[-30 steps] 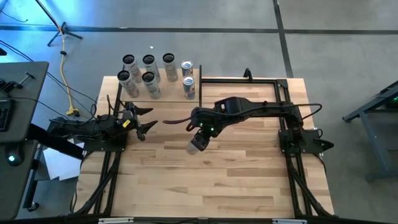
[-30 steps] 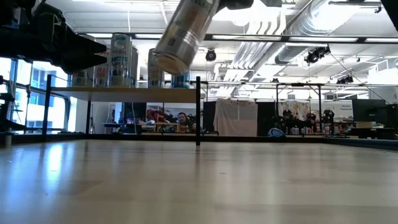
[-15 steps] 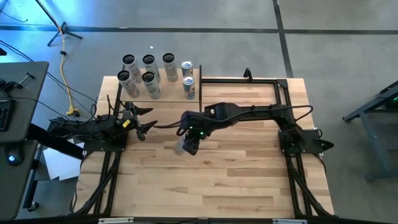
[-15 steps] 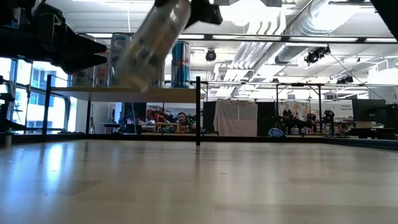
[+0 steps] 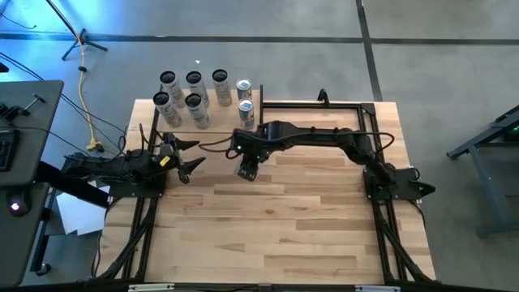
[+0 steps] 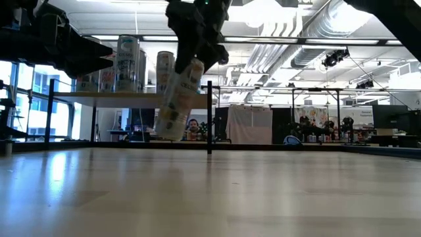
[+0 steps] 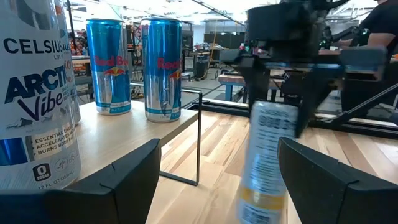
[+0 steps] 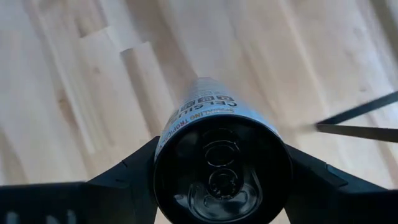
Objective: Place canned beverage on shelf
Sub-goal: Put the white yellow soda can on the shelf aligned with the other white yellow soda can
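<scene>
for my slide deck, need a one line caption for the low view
Right gripper holds a tilted beverage can above the table, in front of the shelf already stocked with cans.

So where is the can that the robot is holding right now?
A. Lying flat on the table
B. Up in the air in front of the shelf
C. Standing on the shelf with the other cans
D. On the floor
B: the right gripper is shut on the can, which hangs tilted above the table, in front of the shelf and not on it.
</scene>
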`<state>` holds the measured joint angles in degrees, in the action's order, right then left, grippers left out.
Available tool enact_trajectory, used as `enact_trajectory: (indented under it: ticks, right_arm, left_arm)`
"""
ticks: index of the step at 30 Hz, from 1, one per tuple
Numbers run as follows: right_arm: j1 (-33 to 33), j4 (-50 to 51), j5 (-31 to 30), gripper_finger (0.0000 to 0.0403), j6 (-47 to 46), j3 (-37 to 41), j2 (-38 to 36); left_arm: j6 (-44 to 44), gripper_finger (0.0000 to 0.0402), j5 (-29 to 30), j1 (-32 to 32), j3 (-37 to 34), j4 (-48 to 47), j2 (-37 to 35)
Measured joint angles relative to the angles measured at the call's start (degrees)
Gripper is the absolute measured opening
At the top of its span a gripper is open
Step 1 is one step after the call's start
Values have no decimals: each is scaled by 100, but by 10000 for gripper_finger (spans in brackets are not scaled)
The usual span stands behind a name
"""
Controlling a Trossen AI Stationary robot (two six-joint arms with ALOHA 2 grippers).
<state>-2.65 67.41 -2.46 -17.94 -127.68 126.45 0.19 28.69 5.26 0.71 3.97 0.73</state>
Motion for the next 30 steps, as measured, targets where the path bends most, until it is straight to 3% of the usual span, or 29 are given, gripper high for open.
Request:
enact_trajectory:
  ticks: [12, 30]
  right_arm:
    - [-106, 302, -193, 256, 151, 3, 216]
    - [-228, -419, 510, 260, 153, -9, 439]
  left_arm:
    - [0, 289, 1, 1, 0, 0, 0]
    - [0, 289, 27, 1, 0, -2, 0]
